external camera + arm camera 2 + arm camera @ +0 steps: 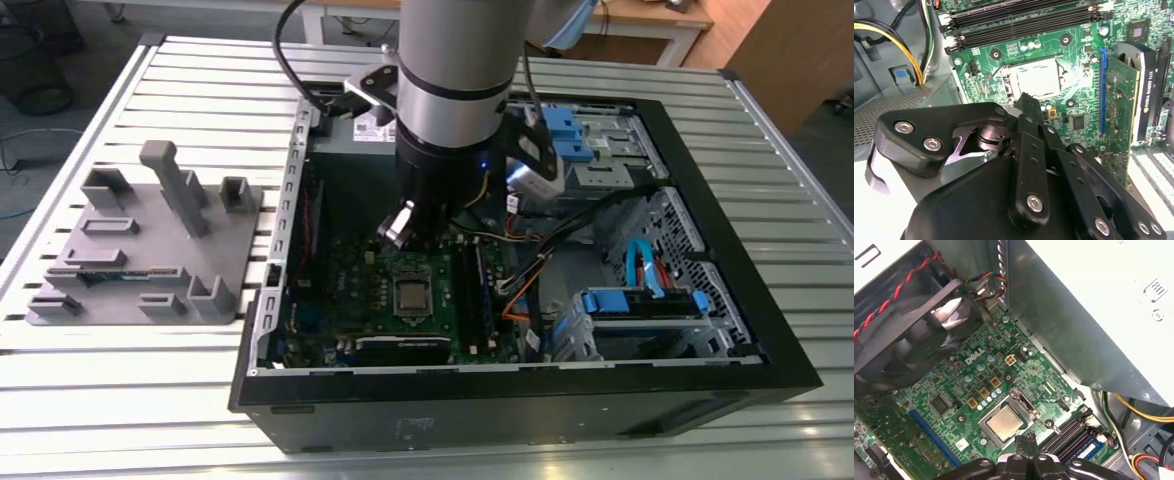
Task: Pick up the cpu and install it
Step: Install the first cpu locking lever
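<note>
I see the cpu (1004,422) seated in its socket mid-motherboard (949,385), my gripper (1026,100) hovering narrowed to closed and empty, fan (914,335) crowding one board edge.

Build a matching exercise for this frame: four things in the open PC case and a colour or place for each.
Things:
1. cpu
2. case fan
3. gripper
4. memory slots

Descriptions:
A. black blades, red-and-black twisted wire running beside it
B. silvery square lying in the socket on the green motherboard
C. long dark parallel strips beside the socket
D. black, hovering above the socket

Pairs: 1-B, 2-A, 3-D, 4-C
</note>
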Controlling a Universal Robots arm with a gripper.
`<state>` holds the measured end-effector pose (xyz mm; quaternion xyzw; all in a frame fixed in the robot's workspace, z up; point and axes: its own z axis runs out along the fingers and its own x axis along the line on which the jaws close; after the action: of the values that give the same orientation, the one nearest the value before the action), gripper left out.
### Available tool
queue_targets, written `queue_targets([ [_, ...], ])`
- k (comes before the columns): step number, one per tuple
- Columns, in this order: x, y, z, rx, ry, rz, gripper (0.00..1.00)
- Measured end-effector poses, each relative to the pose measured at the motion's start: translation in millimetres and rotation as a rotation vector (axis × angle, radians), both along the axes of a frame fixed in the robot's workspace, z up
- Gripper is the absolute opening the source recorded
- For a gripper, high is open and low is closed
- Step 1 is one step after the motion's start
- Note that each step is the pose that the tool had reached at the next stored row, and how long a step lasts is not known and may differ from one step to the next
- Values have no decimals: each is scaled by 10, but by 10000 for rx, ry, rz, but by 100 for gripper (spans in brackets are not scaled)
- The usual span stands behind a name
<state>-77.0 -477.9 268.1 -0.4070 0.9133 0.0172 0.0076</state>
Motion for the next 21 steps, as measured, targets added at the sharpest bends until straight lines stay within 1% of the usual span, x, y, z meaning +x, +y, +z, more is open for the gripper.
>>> queue_targets([
  [4, 0, 44, -1, 2, -1, 0, 11],
  [17, 0, 49, 0, 0, 0, 0, 11],
  [18, 0, 51, 0, 1, -1, 0, 11],
  [21, 0, 79, 0, 0, -1, 0, 11],
])
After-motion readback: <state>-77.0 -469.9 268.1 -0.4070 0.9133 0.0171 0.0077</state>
